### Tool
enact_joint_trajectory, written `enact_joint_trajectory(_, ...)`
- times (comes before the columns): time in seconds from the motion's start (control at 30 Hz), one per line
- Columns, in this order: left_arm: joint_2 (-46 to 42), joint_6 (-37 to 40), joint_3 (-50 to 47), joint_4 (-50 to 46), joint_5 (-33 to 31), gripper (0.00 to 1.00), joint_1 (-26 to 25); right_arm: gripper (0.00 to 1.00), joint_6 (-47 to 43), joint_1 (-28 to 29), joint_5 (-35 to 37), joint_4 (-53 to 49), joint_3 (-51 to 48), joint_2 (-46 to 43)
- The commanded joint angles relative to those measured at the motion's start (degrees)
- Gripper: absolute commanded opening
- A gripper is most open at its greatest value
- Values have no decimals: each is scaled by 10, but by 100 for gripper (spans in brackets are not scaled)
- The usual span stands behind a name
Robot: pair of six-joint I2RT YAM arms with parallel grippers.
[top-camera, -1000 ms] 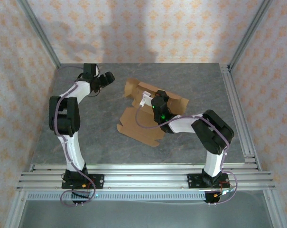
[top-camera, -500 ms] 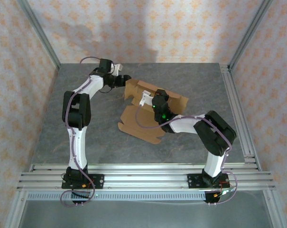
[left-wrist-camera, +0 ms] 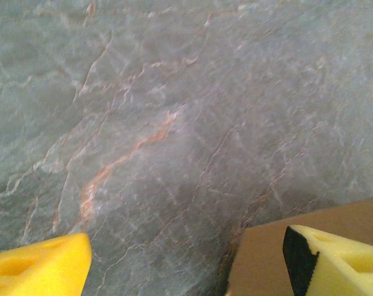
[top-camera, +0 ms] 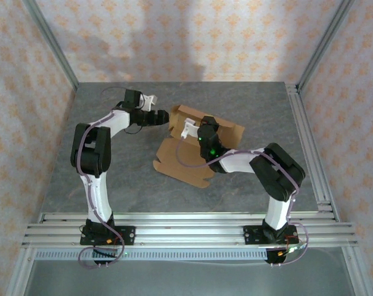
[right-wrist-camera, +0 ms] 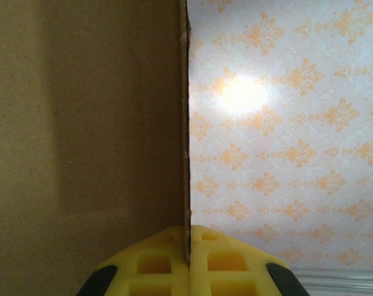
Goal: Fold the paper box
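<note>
The left arm [top-camera: 112, 123] swings from the back left corner of the table [top-camera: 248, 191] over to the paper box [top-camera: 185, 159]. The left gripper [top-camera: 163, 116] now touches its left flap [top-camera: 176, 117], which stands pushed a little inward.

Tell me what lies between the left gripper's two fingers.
In the left wrist view, mostly bare grey table, plus a corner of the paper box beside one finger.

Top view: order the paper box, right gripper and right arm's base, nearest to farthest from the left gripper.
1. paper box, flap edge at the left gripper
2. right gripper, just rightward, clamping a raised flap
3. right arm's base, near-right edge
</note>
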Motion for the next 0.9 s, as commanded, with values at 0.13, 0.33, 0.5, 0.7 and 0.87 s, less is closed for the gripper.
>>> enact_joint_trajectory(0.13, -18, 18, -14, 34, 16, 83, -2, 0, -73, 10, 17, 120, -16, 47)
enact_joint_trajectory(0.33, -21, 31, -20, 29, 20, 82, -4, 0, -95, 17, 31, 163, -23, 75)
enact_joint_trajectory(0.5, -49, 67, -63, 60, 13, 80, -7, 0, -107, 21, 43, 189, -25, 86)
enact_joint_trajectory(0.7, -67, 82, -84, 78, 35, 80, -8, 0, -106, 24, 46, 178, -26, 80)
enact_joint_trajectory(0.87, -80, 103, -98, 80, 51, 80, -16, 0, -101, 25, 47, 168, -23, 78)
